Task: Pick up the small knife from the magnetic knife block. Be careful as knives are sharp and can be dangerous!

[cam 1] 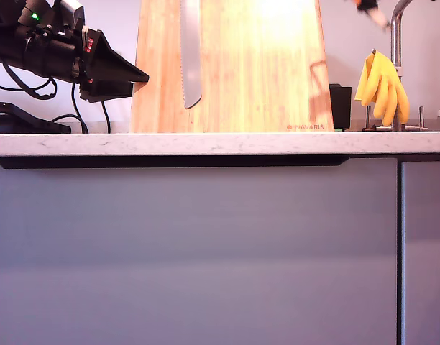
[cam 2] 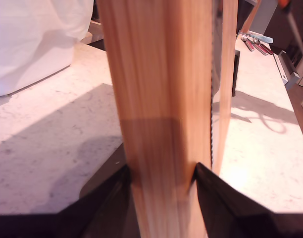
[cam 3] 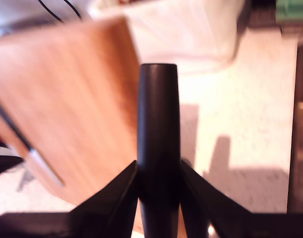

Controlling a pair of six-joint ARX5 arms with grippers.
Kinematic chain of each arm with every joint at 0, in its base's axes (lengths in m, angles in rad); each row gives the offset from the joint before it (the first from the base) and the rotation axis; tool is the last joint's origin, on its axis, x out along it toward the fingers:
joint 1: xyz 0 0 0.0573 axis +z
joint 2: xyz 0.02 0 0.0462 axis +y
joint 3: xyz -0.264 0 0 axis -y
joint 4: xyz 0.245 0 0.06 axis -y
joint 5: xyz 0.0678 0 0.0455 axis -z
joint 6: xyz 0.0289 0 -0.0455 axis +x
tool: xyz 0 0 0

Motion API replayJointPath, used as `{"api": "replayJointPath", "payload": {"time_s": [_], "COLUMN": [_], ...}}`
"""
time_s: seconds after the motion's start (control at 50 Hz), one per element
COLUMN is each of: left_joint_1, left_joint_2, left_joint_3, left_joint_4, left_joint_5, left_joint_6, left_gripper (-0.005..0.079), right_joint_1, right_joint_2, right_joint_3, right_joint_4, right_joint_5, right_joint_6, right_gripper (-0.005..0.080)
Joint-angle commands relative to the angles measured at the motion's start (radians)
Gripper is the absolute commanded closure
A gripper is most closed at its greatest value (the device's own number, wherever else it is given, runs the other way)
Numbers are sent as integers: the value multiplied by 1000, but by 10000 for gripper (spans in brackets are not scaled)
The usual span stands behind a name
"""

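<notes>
Clamped with my first gripper [cam 2: 161, 166] across the narrow edge of the magnetic knife block [cam 1: 241, 86], seemingly to steady it, and closed with my second gripper [cam 3: 158, 163] round the black handle of, probably, the small knife [cam 3: 158, 109], blade hidden, apart from the block's face, where only the bread knife [cam 1: 190, 57] hangs.

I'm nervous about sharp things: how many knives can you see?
2: a serrated knife on the magnetic knife block, and a black handle, seemingly the small knife's, gripped in my second end effector, blade hidden.

Magnetic knife block [cam 1: 234, 72] top cut off; small knife's blade hidden.
</notes>
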Motion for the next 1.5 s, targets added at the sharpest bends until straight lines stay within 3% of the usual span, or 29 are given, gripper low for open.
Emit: {"api": "replayJointPath", "payload": {"time_s": [0.0, 1.04, 1.48], "left_joint_1": [-63, -63, -63], "left_joint_2": [25, 25, 25], "left_joint_3": [6, 6, 6], "left_joint_4": [9, 11, 12], "left_joint_5": [-9, -10, -10], "left_joint_6": [-3, -3, -3], "left_gripper": [762, 762, 762], "right_joint_1": [-3, -22, -23], "right_joint_2": [39, 318, 331], "right_joint_3": [11, 11, 11], "right_joint_4": [-5, -87, -129], "right_joint_5": [-6, -22, 40], "right_joint_6": [3, 8, -29], "right_gripper": [765, 765, 765]}}
